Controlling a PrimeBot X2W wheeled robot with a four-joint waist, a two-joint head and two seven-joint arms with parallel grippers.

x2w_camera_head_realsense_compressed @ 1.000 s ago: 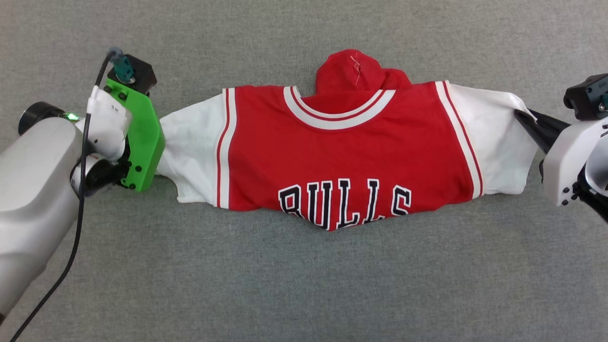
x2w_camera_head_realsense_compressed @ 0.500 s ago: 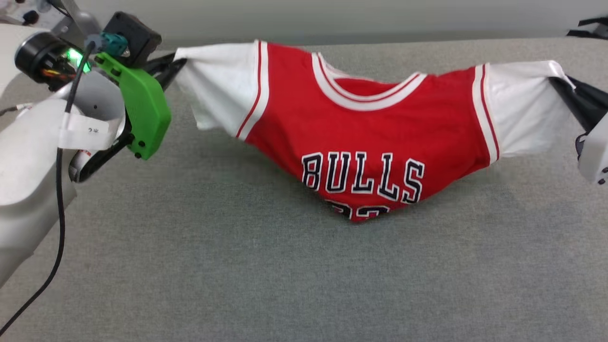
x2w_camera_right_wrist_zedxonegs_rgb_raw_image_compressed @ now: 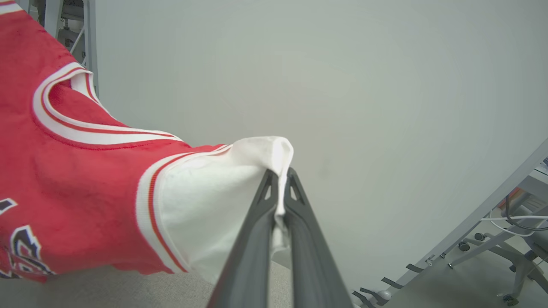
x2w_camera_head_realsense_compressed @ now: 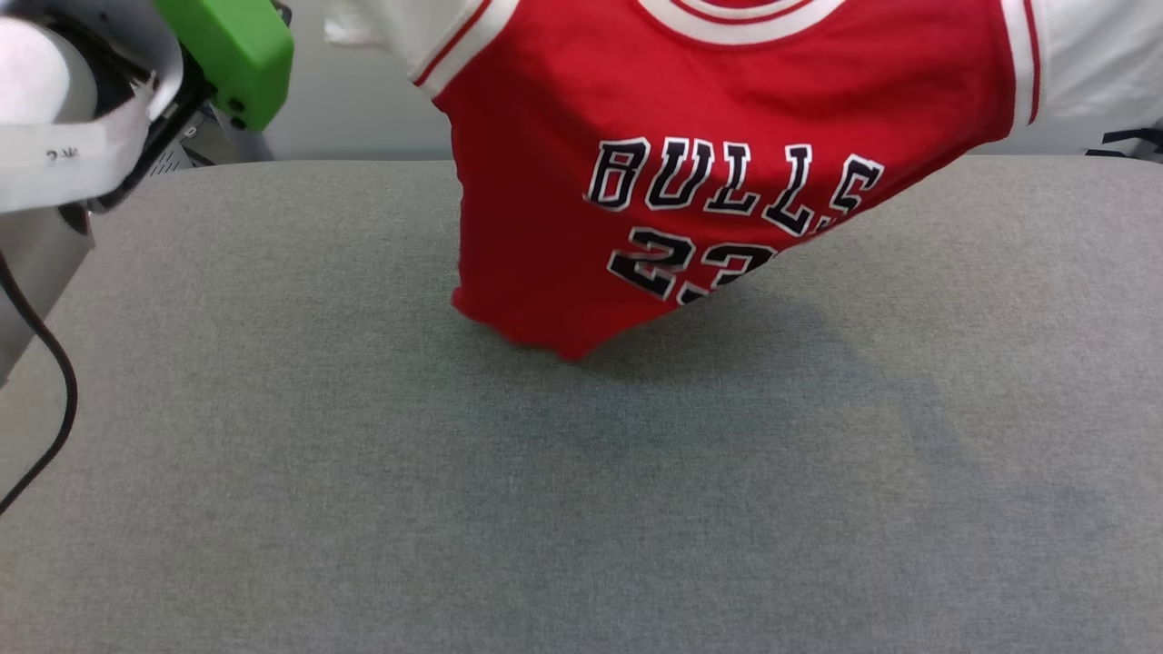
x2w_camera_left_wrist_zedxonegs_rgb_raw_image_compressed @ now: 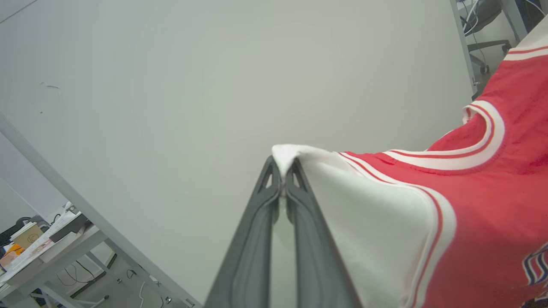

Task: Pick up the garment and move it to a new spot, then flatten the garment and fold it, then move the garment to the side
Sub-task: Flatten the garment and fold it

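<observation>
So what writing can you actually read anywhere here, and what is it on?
"BULLS": chest of the red jersey, last letter creased.
"23": below it, the 3 partly folded.
White tape label, head view's upper left: marks too small to read.

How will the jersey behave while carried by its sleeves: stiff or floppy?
Probably floppy: the jersey sags to a point between the grips. Likely light: the left gripper and right gripper hold it by small sleeve pinches.
</observation>
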